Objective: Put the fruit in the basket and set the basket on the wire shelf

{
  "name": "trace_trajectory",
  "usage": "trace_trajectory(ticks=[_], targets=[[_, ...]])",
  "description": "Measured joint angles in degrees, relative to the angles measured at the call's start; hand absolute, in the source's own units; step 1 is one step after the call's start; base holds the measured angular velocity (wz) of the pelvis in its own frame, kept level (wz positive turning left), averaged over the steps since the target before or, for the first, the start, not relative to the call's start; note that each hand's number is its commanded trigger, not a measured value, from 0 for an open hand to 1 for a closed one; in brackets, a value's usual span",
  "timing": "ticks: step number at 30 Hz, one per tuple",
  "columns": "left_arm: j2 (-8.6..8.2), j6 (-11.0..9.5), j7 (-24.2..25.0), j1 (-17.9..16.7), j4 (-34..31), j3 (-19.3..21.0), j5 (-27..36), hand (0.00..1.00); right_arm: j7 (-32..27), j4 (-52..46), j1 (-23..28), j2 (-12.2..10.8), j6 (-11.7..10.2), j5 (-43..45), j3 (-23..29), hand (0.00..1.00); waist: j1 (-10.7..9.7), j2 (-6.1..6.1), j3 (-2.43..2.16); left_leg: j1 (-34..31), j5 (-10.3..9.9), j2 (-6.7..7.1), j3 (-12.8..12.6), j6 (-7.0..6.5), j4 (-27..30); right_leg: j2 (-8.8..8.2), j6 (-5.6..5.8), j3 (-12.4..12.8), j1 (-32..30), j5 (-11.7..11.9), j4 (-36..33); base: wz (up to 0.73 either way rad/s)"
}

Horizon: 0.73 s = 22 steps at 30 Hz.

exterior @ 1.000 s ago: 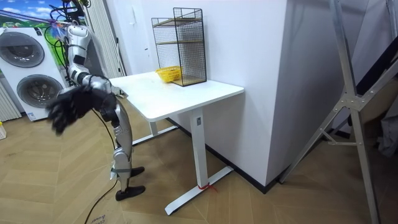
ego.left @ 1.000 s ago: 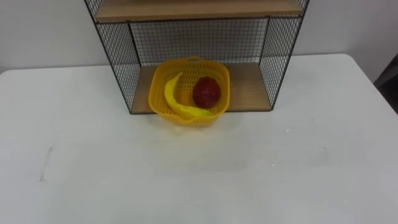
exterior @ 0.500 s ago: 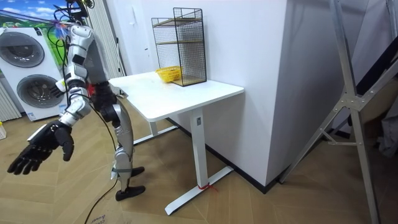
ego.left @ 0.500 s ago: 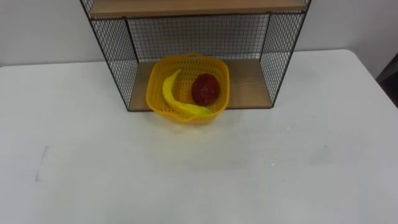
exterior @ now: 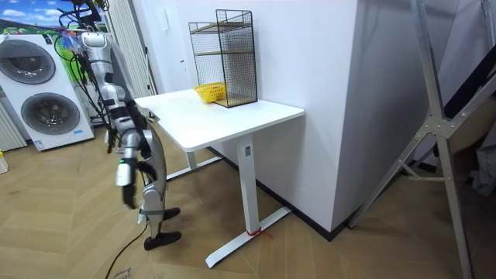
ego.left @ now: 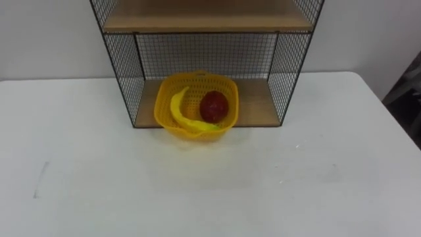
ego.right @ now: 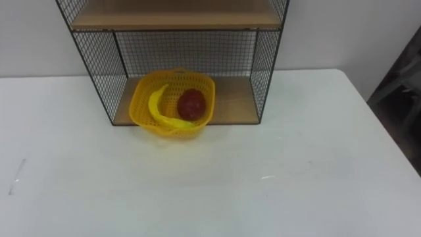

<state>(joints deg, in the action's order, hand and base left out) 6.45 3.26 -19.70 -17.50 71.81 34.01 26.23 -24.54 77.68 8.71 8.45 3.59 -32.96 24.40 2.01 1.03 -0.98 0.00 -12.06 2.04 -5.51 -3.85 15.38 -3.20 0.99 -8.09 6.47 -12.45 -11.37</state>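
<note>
Basket [ego.left: 195, 132]: yellow, upright, on the lower board of the wire shelf [ego.left: 255, 104], toward the board's left end, its front wall reaching a little past the board's front edge. Banana [ego.left: 177, 108]: inside the basket, curved along its left and front walls. Red fruit [ego.left: 214, 105]: inside, right of the banana and touching it. Right hand [exterior: 128, 194]: hangs low beside my body in the room view, well away from the table; whether it is spread or closed I cannot tell. Step in hand, as I judge it: fruit loaded, basket placed, task all but finished. If I tidy it, the sound way is a flat push low on the front wall, straight toward the back mesh, slow enough that the basket slides and does not tip, and clear of the left mesh panel. Table [ego.left: 210, 191]: white, smooth, bare in front of the shelf, which stands at its far edge against a white wall. Room: I stand at the table's end on the room view's left; two washing machines [exterior: 31, 93] behind me; wood floor [exterior: 310, 256].
</note>
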Motion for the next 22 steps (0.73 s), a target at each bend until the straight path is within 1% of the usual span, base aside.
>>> trace_trajectory(ticks=[1,2,3,4,5,6,7,8,9,11,13,15,18,20,22], targets=[[0.55,0.78,2.14,1.12,-0.23,-3.72,-5.17,0.0,2.11,-0.44,-1.02,0.14,0.55,3.84,-2.5,0.0,-0.27,-0.01,0.23,0.44,0.0,0.03,0.39,-0.02,0.0,0.24,-0.07,-0.65,0.91,0.21,0.74,0.17],[1.15,1.74,3.82,2.81,-0.77,-7.46,-9.82,0.0,4.07,-1.25,-1.12,0.26,1.06,6.75,-5.14,0.0,-0.47,0.02,0.25,0.55,0.0,0.23,1.15,0.0,0.0,0.31,-0.06,-0.99,1.4,0.21,1.01,0.29],[1.15,2.23,5.19,4.03,-2.03,-10.11,-13.62,0.0,5.77,-1.91,-1.11,0.38,1.36,8.87,-6.53,0.0,-0.68,0.02,0.25,0.55,0.04,0.45,1.67,0.07,-0.12,0.25,-0.02,-1.58,1.76,0.17,1.48,0.25],[1.14,2.54,5.82,4.27,-2.7,-11.38,-15.37,0.0,6.65,-1.97,-1.13,0.48,1.46,9.54,-7.58,0.0,-0.66,0.01,0.25,0.57,0.12,0.48,1.72,0.05,-0.27,0.26,-0.02,-1.62,1.83,0.17,1.71,0.12],[1.14,3.0,7.01,4.91,-4.35,-14.05,-18.84,0.0,8.42,-2.06,-1.16,0.54,1.65,11.57,-10.04,0.0,-0.72,0.09,0.3,0.63,0.29,0.53,1.7,0.08,-0.73,0.26,-0.03,-1.57,1.67,0.18,1.7,0.0],[1.14,3.11,7.52,5.12,-5.21,-15.42,-20.59,0.0,9.28,-2.09,-1.13,0.55,1.88,12.75,-11.24,0.0,-0.82,0.15,0.37,0.62,0.31,0.53,1.71,0.09,-0.84,0.27,-0.04,-1.59,1.61,0.19,1.72,0.0],[1.13,3.14,8.45,5.68,-6.46,-17.53,-23.77,0.0,10.81,-2.14,-0.91,0.55,2.39,15.65,-13.31,0.0,-0.91,0.12,0.61,0.63,0.34,0.53,1.67,0.12,-0.92,0.28,-0.05,-1.71,1.58,0.19,1.77,-0.04],[1.07,3.18,9.26,6.3,-7.05,-18.88,-25.82,0.0,11.98,-2.16,-0.7,0.53,2.71,18.63,-15.42,0.0,-1.0,0.08,0.71,0.62,0.33,0.54,1.56,0.12,-1.09,0.28,-0.06,-1.83,1.59,0.19,1.76,-0.04],[1.07,3.21,9.4,6.67,-7.1,-19.63,-26.43,0.0,12.57,-2.16,-0.69,0.53,2.8,20.06,-16.3,0.0,-1.14,0.06,0.78,0.62,0.33,0.56,1.54,0.12,-1.27,0.27,-0.06,-1.83,1.56,0.19,1.81,-0.05],[1.09,3.15,10.37,7.05,-7.04,-22.21,-28.27,0.0,14.03,-2.16,-0.61,0.52,2.99,25.28,-18.23,0.0,-1.76,-0.04,1.17,0.96,0.33,0.55,0.97,0.12,-2.0,0.24,-0.05,-1.35,1.31,0.19,1.82,-0.13],[1.07,3.2,10.56,7.06,-6.92,-24.21,-28.36,0.0,14.71,-2.1,-0.62,0.47,3.5,28.23,-19.16,0.0,-1.94,0.02,1.47,1.31,0.33,0.57,0.91,0.12,-2.64,0.24,-0.05,-1.34,1.27,0.19,1.79,-0.09],[1.09,3.57,11.31,6.8,-6.23,-25.96,-28.66,0.0,15.57,-2.04,-0.87,0.44,4.0,31.65,-19.91,0.0,-1.92,0.09,1.5,1.66,0.33,0.57,0.89,0.12,-2.75,0.24,-0.04,-1.36,1.09,0.2,1.75,0.0],[1.17,4.41,11.94,6.09,-5.39,-27.97,-29.67,0.0,16.12,-2.03,-1.07,0.38,4.02,33.75,-20.85,0.0,-1.87,0.24,1.62,1.68,0.31,0.58,0.92,0.12,-2.8,0.24,-0.05,-1.32,1.05,0.2,1.75,0.0],[1.16,4.64,12.86,5.36,-5.38,-28.65,-30.5,0.0,17.06,-2.06,-1.16,0.38,3.98,35.46,-20.98,0.0,-1.81,0.29,1.63,1.75,0.3,0.58,0.93,0.12,-2.82,0.23,-0.05,-1.27,1.12,0.2,1.75,0.0],[1.18,5.11,13.89,4.87,-5.37,-28.64,-30.86,0.0,18.1,-2.0,-1.3,0.38,4.01,36.82,-21.95,0.0,-1.59,0.36,1.72,2.07,0.3,0.58,0.91,0.12,-2.94,0.25,-0.05,-0.68,1.38,0.2,1.74,0.0]])
